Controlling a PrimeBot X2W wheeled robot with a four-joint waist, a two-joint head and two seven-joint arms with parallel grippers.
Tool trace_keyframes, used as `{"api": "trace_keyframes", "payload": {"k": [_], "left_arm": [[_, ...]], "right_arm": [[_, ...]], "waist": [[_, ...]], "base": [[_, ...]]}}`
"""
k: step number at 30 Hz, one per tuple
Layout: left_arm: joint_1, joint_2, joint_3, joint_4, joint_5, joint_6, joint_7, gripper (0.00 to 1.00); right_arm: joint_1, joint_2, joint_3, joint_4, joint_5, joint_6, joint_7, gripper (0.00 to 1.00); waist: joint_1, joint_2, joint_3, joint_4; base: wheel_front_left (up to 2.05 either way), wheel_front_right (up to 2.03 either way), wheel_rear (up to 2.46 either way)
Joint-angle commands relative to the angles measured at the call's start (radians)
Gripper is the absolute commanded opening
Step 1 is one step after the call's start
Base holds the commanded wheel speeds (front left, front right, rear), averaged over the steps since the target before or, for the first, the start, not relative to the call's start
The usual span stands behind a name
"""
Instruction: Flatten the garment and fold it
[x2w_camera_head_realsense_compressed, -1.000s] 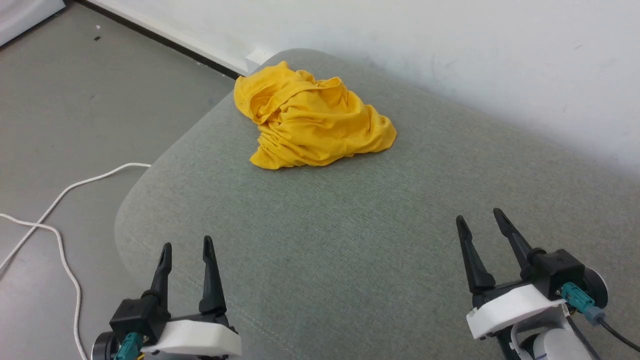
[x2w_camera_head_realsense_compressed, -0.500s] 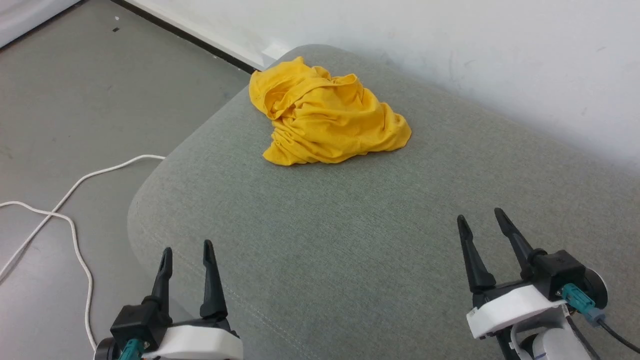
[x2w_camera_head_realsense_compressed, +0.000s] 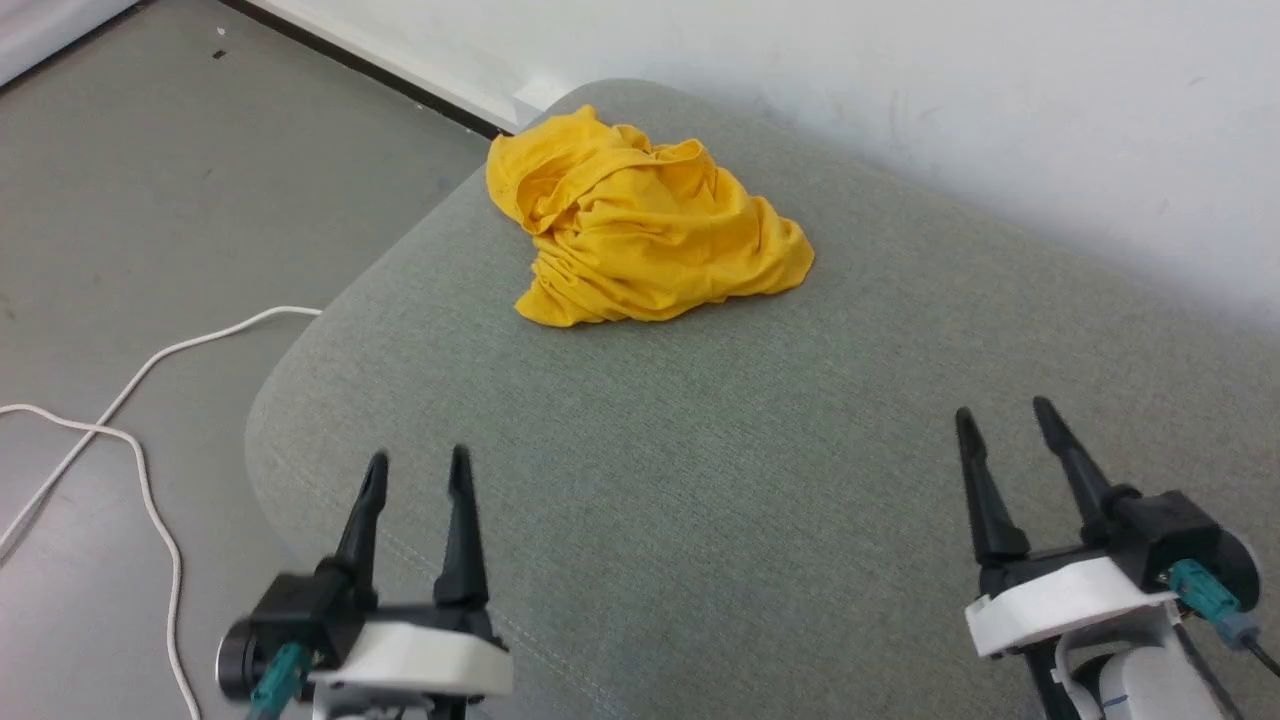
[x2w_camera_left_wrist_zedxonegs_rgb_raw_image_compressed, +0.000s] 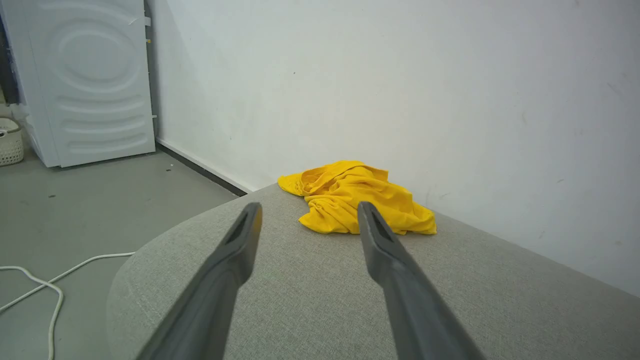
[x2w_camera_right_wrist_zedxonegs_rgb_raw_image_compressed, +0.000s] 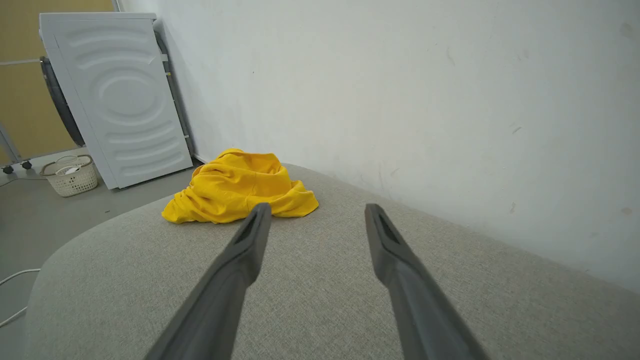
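The garment (x2w_camera_head_realsense_compressed: 645, 225) is a bright yellow T-shirt, crumpled in a heap on the far left corner of a grey-green cushion (x2w_camera_head_realsense_compressed: 720, 450). It lies by the wall in the left wrist view (x2w_camera_left_wrist_zedxonegs_rgb_raw_image_compressed: 357, 197) and the right wrist view (x2w_camera_right_wrist_zedxonegs_rgb_raw_image_compressed: 240, 187). No print shows on it. My left gripper (x2w_camera_head_realsense_compressed: 417, 468) hovers open over the cushion's near left edge, well short of the heap. My right gripper (x2w_camera_head_realsense_compressed: 1005, 415) is open at the near right, nothing between its fingers. In the wrist views the left gripper (x2w_camera_left_wrist_zedxonegs_rgb_raw_image_compressed: 307, 212) and right gripper (x2w_camera_right_wrist_zedxonegs_rgb_raw_image_compressed: 317, 212) point toward the garment.
A white wall (x2w_camera_head_realsense_compressed: 900, 90) runs along the cushion's far side. A white cable (x2w_camera_head_realsense_compressed: 130, 400) lies on the grey floor to the left. A white appliance (x2w_camera_right_wrist_zedxonegs_rgb_raw_image_compressed: 120, 95) and a woven basket (x2w_camera_right_wrist_zedxonegs_rgb_raw_image_compressed: 70, 175) stand farther off on the floor.
The left gripper has moved forward over the cushion toward the garment, the right one mostly to the right. The head camera has shifted a little. The garment lies as before.
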Motion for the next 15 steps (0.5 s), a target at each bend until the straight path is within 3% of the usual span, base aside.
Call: {"api": "trace_keyframes", "payload": {"k": [1,6,15], "left_arm": [[-0.032,0.001,-0.006,-0.006,0.005,-0.014,-0.005,1.0],[-0.183,0.047,-0.027,-0.052,0.013,-0.078,0.046,1.0],[-0.555,0.115,0.008,-0.08,-0.02,-0.115,0.29,1.0]], "right_arm": [[-0.011,0.002,-0.006,-0.011,-0.006,-0.001,0.0,1.0],[-0.014,0.002,-0.048,-0.094,-0.039,-0.001,0.039,1.0],[-0.008,-0.032,-0.055,-0.296,-0.06,-0.001,0.16,1.0]], "waist": [[0.0,0.0,0.008,-0.005],[0.0,0.0,0.045,-0.025],[0.0,0.0,0.155,-0.071]], "base": [[0.0,0.0,0.0],[0.0,0.0,0.0],[0.0,0.0,0.0]]}}
